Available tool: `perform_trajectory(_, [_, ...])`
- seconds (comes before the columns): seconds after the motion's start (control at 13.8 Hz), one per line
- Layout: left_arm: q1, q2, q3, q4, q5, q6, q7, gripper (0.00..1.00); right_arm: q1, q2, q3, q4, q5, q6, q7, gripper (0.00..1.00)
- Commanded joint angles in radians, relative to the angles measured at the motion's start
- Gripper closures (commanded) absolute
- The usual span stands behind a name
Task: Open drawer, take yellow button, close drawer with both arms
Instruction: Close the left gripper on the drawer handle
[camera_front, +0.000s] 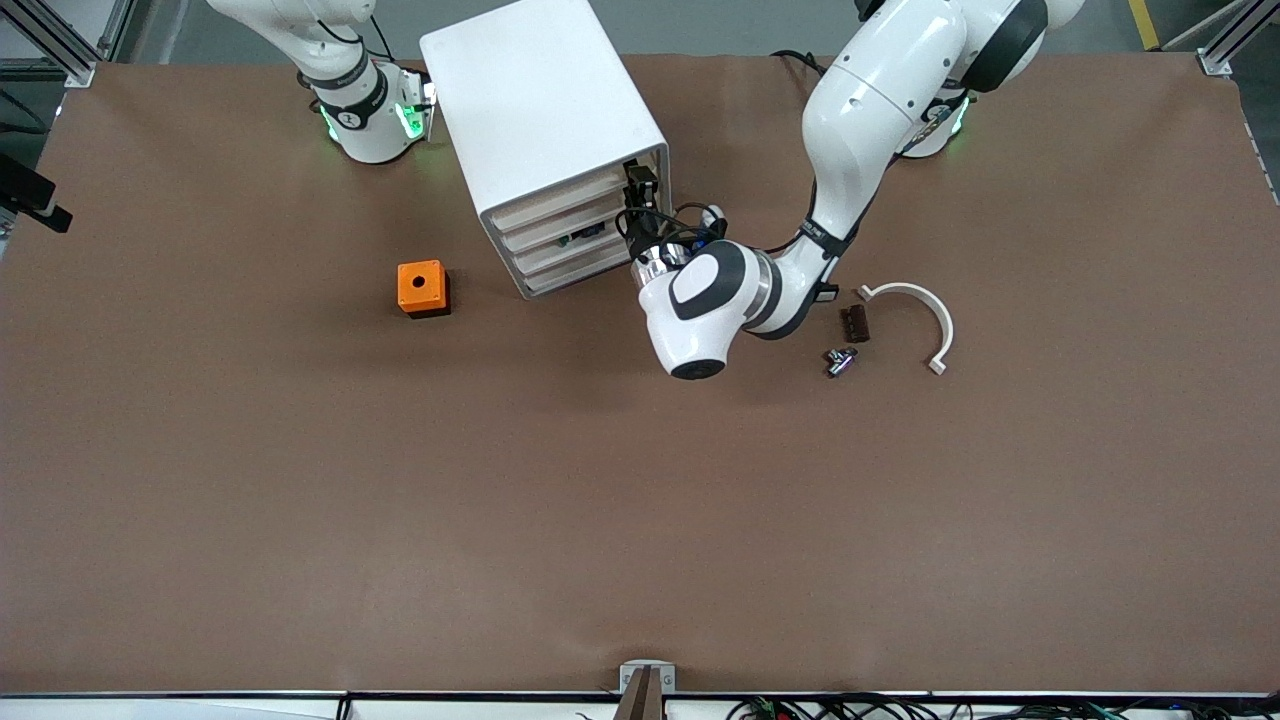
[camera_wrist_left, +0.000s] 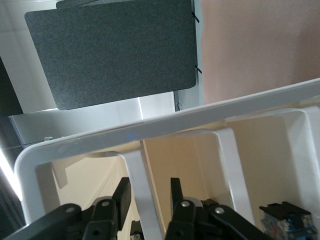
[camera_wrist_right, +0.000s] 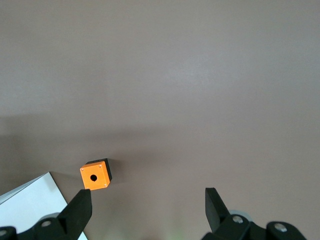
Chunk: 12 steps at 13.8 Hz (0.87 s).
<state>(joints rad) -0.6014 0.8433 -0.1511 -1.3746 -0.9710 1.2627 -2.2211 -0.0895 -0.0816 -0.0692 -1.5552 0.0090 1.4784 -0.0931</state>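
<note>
Nearest the front camera, toward the left arm's end of the table (camera_front: 300, 520), lies a small metal-and-black part (camera_front: 840, 361), and just beside it a dark brown block (camera_front: 854, 323) and a white curved bracket (camera_front: 918, 320). A little farther back, toward the right arm's end, sits the orange cube (camera_front: 421, 287) with its round hole, near the cabinet but apart from it.

Then comes the white cabinet (camera_front: 540, 120), its 4 drawer fronts turned at an angle toward the front camera. The left arm (camera_front: 860, 130) bends down from its base and reaches in at the corner of the cabinet's face — the left gripper (camera_front: 640, 192) is right at the top drawer (camera_front: 575, 205). From the left wrist camera, the 2 fingers (camera_wrist_left: 122, 196) stand on either side of a white upright rib of the drawer front (camera_wrist_left: 145, 200), one on each side of it, close to it; I cannot tell whether they already press on it. Something black with a blue mark (camera_wrist_left: 286, 220) shows inside a compartment beside them; whether that is the button I cannot tell.

The right arm (camera_front: 350, 90) waits up by its base — the right gripper (camera_wrist_right: 150, 210), just showing at the left edge of the front camera's view, hangs high over the table with its fingers spread wide and nothing between them.
</note>
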Motion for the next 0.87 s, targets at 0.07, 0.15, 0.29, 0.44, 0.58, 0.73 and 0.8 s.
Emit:
perform_trajectory(0.07, [-0.014, 0.005, 0.004, 0.006, -0.026, -0.013, -0.025, 0.81, 0.0, -0.001, 0.002, 0.015, -0.003, 0.003, 0.003, 0.0])
perform_trajectory(0.15, [-0.014, 0.005, 0.004, 0.006, -0.026, -0.014, -0.026, 0.84, 0.002, -0.001, 0.002, 0.017, -0.003, 0.003, 0.007, 0.0])
perform_trajectory(0.29, [-0.014, 0.007, 0.005, 0.006, -0.026, -0.014, -0.026, 0.88, -0.003, 0.011, 0.002, 0.024, -0.001, 0.002, 0.009, 0.0])
perform_trajectory(0.44, [-0.014, 0.008, 0.005, 0.008, -0.025, -0.013, -0.025, 0.9, 0.0, 0.052, 0.002, 0.024, -0.01, 0.002, 0.007, 0.0])
perform_trajectory(0.58, [-0.009, 0.008, 0.005, 0.008, -0.026, -0.013, -0.025, 0.9, 0.002, 0.112, 0.002, 0.029, -0.018, 0.011, -0.004, 0.0])
perform_trajectory(0.73, [-0.001, 0.008, 0.007, 0.008, -0.032, -0.013, -0.025, 0.9, -0.007, 0.126, 0.002, 0.03, -0.015, 0.054, -0.013, 0.0])
perform_trajectory(0.8, [0.002, 0.01, 0.011, 0.009, -0.032, -0.013, -0.025, 0.89, -0.009, 0.149, 0.002, 0.029, -0.017, 0.081, -0.011, 0.0])
